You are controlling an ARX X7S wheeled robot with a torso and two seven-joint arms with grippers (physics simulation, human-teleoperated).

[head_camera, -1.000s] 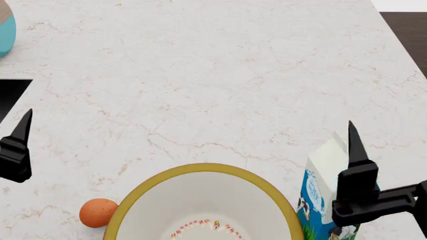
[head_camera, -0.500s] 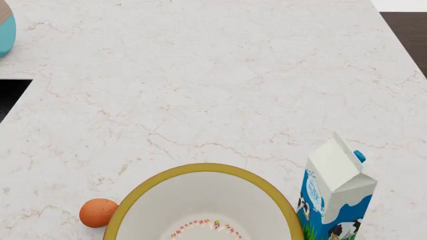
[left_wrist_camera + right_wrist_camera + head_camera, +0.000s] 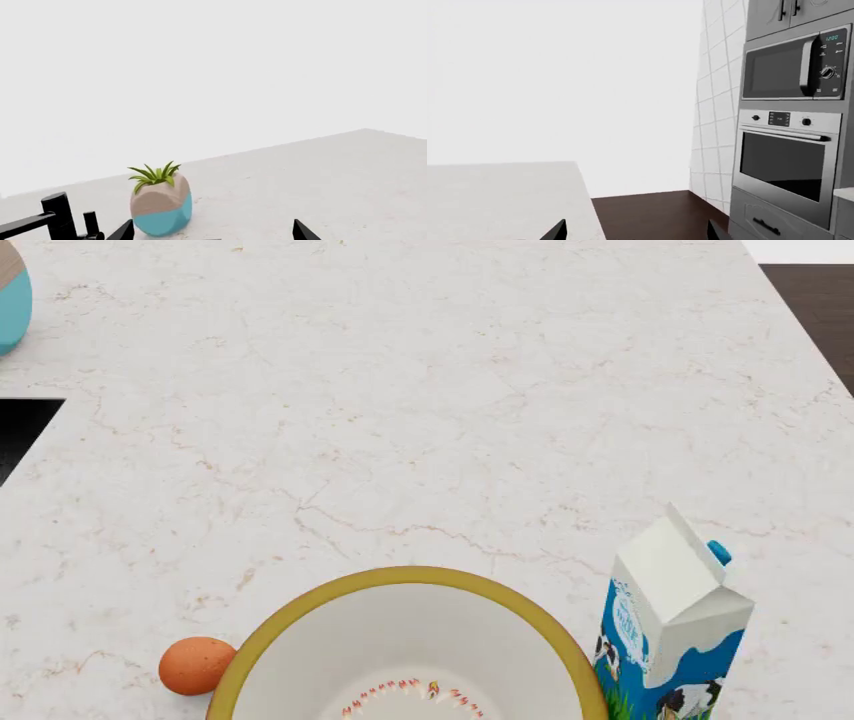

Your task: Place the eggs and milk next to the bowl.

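Observation:
The bowl [image 3: 414,660], white with a mustard-yellow rim, sits at the near edge of the head view, partly cut off. One orange-brown egg [image 3: 196,665] lies on the counter touching its left side. The milk [image 3: 674,630] stands upright just right of the bowl. Neither gripper shows in the head view. In its own wrist view my left gripper [image 3: 212,234] is open, its two tips wide apart with nothing between them. My right gripper [image 3: 637,234] is open too and holds nothing. Neither wrist view shows the bowl, the egg or the milk.
A teal and brown plant pot [image 3: 161,207] stands on the pale marble counter [image 3: 427,420] by a black faucet [image 3: 60,220]; the pot [image 3: 11,295] also shows at far left. A dark sink opening [image 3: 20,430] cuts the left edge. An oven [image 3: 787,165] and microwave [image 3: 794,67] stand beyond the counter's end.
Both grippers, seen low in the head view one second ago, have left it; the right one stood at the milk. Bowl, egg and milk have not moved.

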